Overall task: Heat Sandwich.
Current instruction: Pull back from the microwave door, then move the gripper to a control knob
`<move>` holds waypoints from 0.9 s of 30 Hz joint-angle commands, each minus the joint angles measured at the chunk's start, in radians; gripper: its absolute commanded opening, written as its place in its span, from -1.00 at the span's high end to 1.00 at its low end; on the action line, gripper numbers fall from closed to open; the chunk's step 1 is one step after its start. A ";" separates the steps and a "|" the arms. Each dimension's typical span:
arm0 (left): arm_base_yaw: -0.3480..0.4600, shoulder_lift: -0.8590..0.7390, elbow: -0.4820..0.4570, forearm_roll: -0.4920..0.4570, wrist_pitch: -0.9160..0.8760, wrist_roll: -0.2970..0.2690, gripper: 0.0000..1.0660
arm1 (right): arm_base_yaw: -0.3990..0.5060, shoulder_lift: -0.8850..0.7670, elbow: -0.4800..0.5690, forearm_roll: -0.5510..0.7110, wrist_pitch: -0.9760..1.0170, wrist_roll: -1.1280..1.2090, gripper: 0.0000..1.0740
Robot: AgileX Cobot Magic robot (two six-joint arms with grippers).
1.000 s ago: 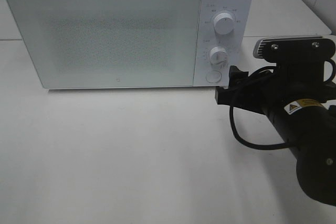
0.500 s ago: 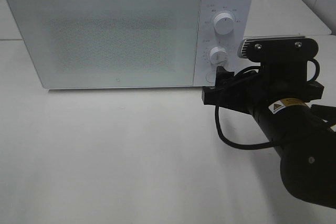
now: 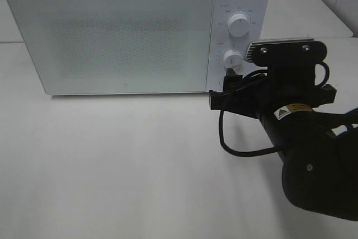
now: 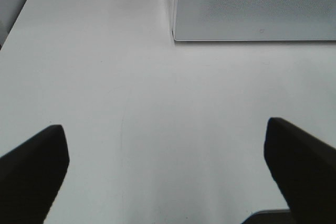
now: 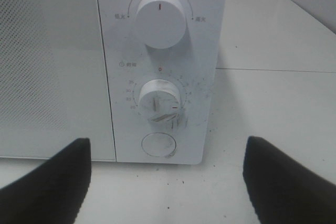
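The sandwich is out of view. A white microwave (image 3: 112, 32) stands at the back of the table with its door shut. My right gripper (image 5: 165, 174) is open, facing the control panel close up. Its two dark fingers (image 5: 50, 182) flank the round button (image 5: 160, 145) below the timer knob (image 5: 160, 100) and touch nothing. In the high view the black right arm (image 3: 296, 121) reaches in from the right, hiding the panel's lower corner. In the left wrist view my left gripper (image 4: 165, 166) is open and empty over bare table, short of the microwave's front corner (image 4: 176, 30).
The white table (image 3: 112, 160) spreads in front of the microwave. An upper power knob (image 5: 160, 20) sits above the timer knob. A black cable (image 3: 229, 144) loops off the right arm. A seam in the table (image 5: 273, 69) runs behind the microwave's right side.
The right arm has moved left and slightly toward the microwave, now covering the round button in the high view. The microwave door stays shut.
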 commanded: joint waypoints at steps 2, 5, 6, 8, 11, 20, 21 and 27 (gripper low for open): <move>0.000 -0.016 0.002 -0.005 -0.003 -0.009 -0.81 | -0.045 0.065 -0.052 -0.055 -0.003 0.045 -0.42; 0.000 -0.016 0.002 -0.005 -0.003 -0.009 -0.81 | -0.067 0.081 -0.071 -0.073 -0.001 0.057 -0.42; 0.000 -0.016 0.002 -0.005 -0.003 -0.009 -0.81 | -0.087 0.093 -0.088 -0.085 0.002 0.059 -0.42; 0.000 -0.016 0.002 -0.005 -0.003 -0.009 -0.81 | -0.102 0.107 -0.108 -0.095 0.004 0.059 -0.42; 0.000 -0.016 0.002 -0.005 -0.003 -0.009 -0.81 | -0.127 0.134 -0.140 -0.128 0.021 0.059 -0.42; 0.000 -0.016 0.002 -0.005 -0.003 -0.009 -0.81 | -0.193 0.221 -0.245 -0.192 0.064 0.059 -0.42; 0.000 -0.016 0.002 -0.005 -0.003 -0.009 -0.81 | -0.200 0.231 -0.256 -0.199 0.071 0.060 -0.42; 0.000 -0.016 0.002 -0.005 -0.003 -0.009 -0.81 | -0.235 0.279 -0.307 -0.217 0.092 0.066 -0.42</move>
